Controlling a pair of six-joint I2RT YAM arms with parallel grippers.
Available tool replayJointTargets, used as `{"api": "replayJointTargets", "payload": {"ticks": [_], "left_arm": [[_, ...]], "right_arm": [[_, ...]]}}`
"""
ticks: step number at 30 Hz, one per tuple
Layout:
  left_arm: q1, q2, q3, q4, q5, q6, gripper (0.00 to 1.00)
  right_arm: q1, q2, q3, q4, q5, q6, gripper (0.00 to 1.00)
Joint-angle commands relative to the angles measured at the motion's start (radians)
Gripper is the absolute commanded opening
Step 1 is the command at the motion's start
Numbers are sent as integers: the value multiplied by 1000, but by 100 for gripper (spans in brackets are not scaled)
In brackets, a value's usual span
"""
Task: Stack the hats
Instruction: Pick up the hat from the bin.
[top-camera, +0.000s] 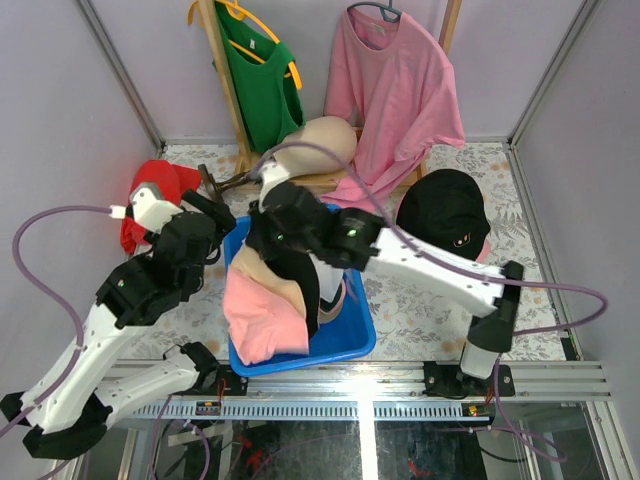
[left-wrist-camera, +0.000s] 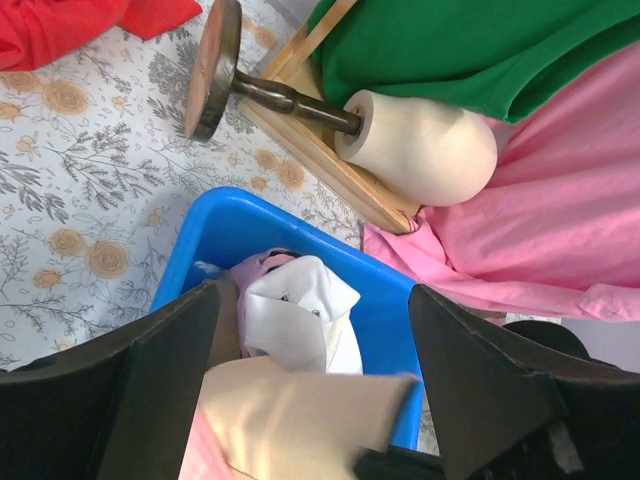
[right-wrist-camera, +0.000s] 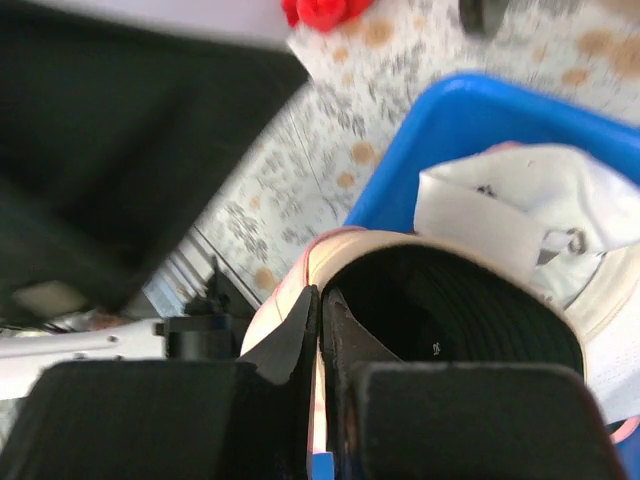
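Observation:
A blue bin (top-camera: 300, 360) holds several hats: a pink one (top-camera: 262, 318) at the front, a tan one (top-camera: 262, 272) behind it and a white one (top-camera: 332, 290). A black cap (top-camera: 445, 210) lies on the table to the right. My right gripper (right-wrist-camera: 320, 305) is shut on the rim of the tan hat (right-wrist-camera: 400, 248), one finger outside it and one inside its dark hollow. My left gripper (left-wrist-camera: 315, 290) hangs open over the bin's left side, above the tan hat (left-wrist-camera: 300, 400) and white hat (left-wrist-camera: 295, 320), touching neither.
A cream mannequin head (top-camera: 320, 140) on a wooden stand lies behind the bin. A red cloth bundle (top-camera: 160, 185) sits at the left. A green top (top-camera: 262, 85) and a pink shirt (top-camera: 395, 90) hang on a wooden rack at the back.

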Motion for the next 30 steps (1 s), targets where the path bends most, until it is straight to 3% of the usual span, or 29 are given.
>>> {"api": "replayJointTargets", "payload": {"ticks": [1, 8, 11, 15, 21, 30], "left_arm": [[1, 58, 31, 113, 43, 23, 76], [2, 128, 65, 200, 93, 44, 77], [5, 152, 63, 234, 119, 53, 77], [8, 166, 43, 242, 142, 40, 77], [11, 166, 2, 303, 193, 32, 77], [12, 211, -18, 440, 318, 88, 77]], "right_arm": [[-80, -202, 30, 145, -49, 29, 0], [-215, -347, -95, 290, -164, 95, 0], [-245, -342, -88, 275, -228, 110, 0], [-246, -389, -162, 325, -192, 112, 0], [-305, -410, -137, 314, -159, 73, 0], [-534, -473, -135, 363, -177, 99, 0]]}}
